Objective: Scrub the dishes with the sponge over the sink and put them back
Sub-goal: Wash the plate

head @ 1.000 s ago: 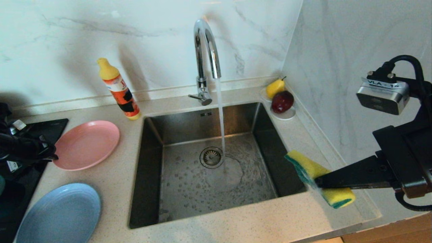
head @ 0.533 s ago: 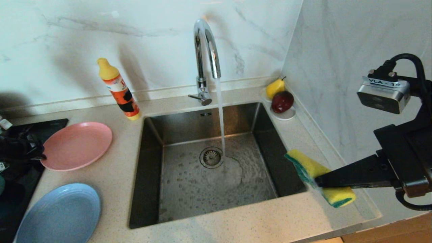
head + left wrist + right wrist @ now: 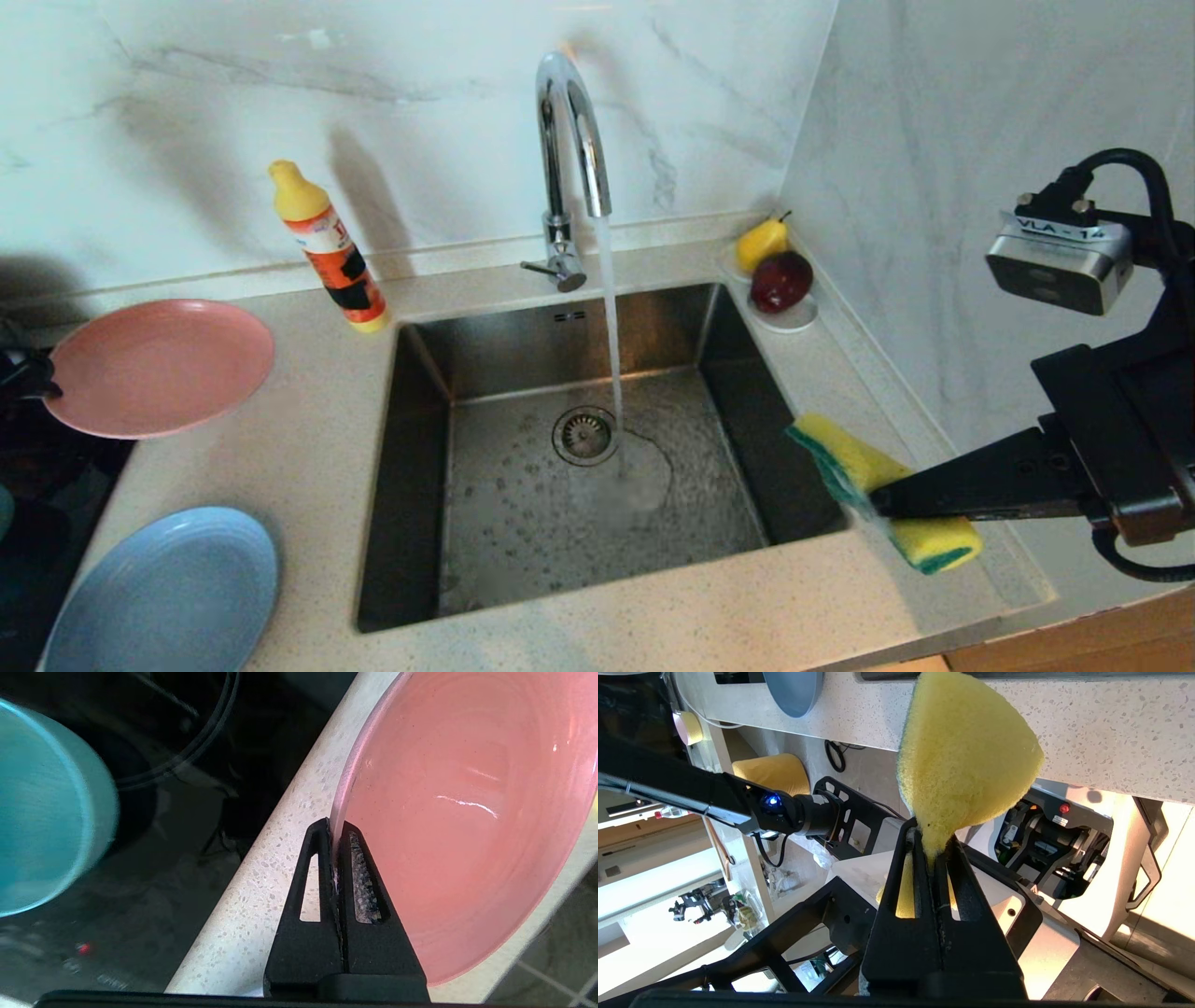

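Matte pink round plate [image 3: 159,366] hangs clear of the speckled pale stone surface [image 3: 308,448] at the far left, its rim pinched between the clenched fingers of the left pincer [image 3: 334,828]. Beside that grip, on the dark cooktop [image 3: 187,788], sits the teal bowl [image 3: 46,812]. The light blue round plate [image 3: 163,593] lies flat on the surface, nearer the front edge and apart from the pink one. The right pincer [image 3: 878,504] is clamped on the small yellow sponge with its dark green scouring layer [image 3: 882,490], holding it above the right front corner of the square dark stainless-steel sink [image 3: 420,467]. Water runs from the tall chrome gooseneck tap [image 3: 569,140] down beside the round drain strainer [image 3: 585,435]. An orange and yellow detergent bottle [image 3: 327,247] stands behind the sink's left corner. A yellow pear [image 3: 761,243] and a dark red apple [image 3: 782,280] rest on a small white saucer [image 3: 794,320] in the back right corner.
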Controlling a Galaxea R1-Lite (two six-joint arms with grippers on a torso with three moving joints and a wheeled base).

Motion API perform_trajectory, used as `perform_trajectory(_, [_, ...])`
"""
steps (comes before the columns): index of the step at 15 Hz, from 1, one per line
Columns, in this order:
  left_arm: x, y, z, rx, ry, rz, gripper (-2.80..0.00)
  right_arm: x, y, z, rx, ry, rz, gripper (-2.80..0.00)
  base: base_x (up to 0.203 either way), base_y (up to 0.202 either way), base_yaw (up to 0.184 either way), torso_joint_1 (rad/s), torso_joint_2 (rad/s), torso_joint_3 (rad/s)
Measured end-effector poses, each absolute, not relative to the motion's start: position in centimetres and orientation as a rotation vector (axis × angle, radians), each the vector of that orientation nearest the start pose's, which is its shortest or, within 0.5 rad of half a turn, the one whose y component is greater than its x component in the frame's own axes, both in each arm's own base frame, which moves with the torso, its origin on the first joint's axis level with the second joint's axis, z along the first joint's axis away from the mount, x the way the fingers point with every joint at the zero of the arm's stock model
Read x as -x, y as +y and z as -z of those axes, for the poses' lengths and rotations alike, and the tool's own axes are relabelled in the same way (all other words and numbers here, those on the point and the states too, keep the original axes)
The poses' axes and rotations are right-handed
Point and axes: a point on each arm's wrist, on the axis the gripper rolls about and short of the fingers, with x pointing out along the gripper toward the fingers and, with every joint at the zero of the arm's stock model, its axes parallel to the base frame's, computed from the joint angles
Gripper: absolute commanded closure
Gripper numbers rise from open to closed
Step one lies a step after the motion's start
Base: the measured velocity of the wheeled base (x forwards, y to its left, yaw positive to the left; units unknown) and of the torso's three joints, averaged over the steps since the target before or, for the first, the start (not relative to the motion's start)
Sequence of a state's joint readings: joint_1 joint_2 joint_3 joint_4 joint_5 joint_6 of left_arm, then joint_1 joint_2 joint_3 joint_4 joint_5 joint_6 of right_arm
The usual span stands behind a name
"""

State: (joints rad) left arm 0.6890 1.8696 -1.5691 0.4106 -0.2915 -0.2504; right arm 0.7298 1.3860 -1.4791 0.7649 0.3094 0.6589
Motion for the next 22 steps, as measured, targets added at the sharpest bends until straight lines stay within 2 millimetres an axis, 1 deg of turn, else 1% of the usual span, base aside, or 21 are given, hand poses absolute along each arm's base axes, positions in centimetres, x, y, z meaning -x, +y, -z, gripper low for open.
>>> perform_trajectory(4, [-25.3, 21.5, -27.4, 0.575, 0.474, -0.485, 0.0, -13.7, 13.2, -32.3, -0.43, 0.98, -0.728, 0.0, 0.0, 0.0, 0.0, 0.0, 0.0, 0.0])
perform_trajectory(9, [-22.1, 19.9, -32.0, 0.561, 0.321, -0.472, 0.0, -13.6, 13.1, -32.4, -0.432, 0.977, -0.73, 0.0, 0.0, 0.0, 0.0, 0.0, 0.0, 0.0])
perform_trajectory(12, [-20.2, 18.3, -35.5, 0.574, 0.198, -0.463, 0.0, -13.6, 13.1, -32.4, -0.432, 0.974, -0.731, 0.0, 0.0, 0.0, 0.0, 0.0, 0.0, 0.0])
perform_trajectory(16, [-17.8, 15.6, -38.8, 0.583, 0.097, -0.337, 0.0, -13.5, 13.0, -32.5, -0.431, 0.971, -0.733, 0.0, 0.0, 0.0, 0.0, 0.0, 0.0, 0.0])
perform_trajectory(19, [-16.3, 13.5, -40.4, 0.602, 0.063, -0.216, 0.0, -13.5, 13.0, -32.5, -0.431, 0.972, -0.733, 0.0, 0.0, 0.0, 0.0, 0.0, 0.0, 0.0])
perform_trajectory(22, [-16.5, 11.0, -40.4, 0.611, 0.118, -0.1, 0.0, -13.4, 12.9, -32.5, -0.431, 0.972, -0.733, 0.0, 0.0, 0.0, 0.0, 0.0, 0.0, 0.0])
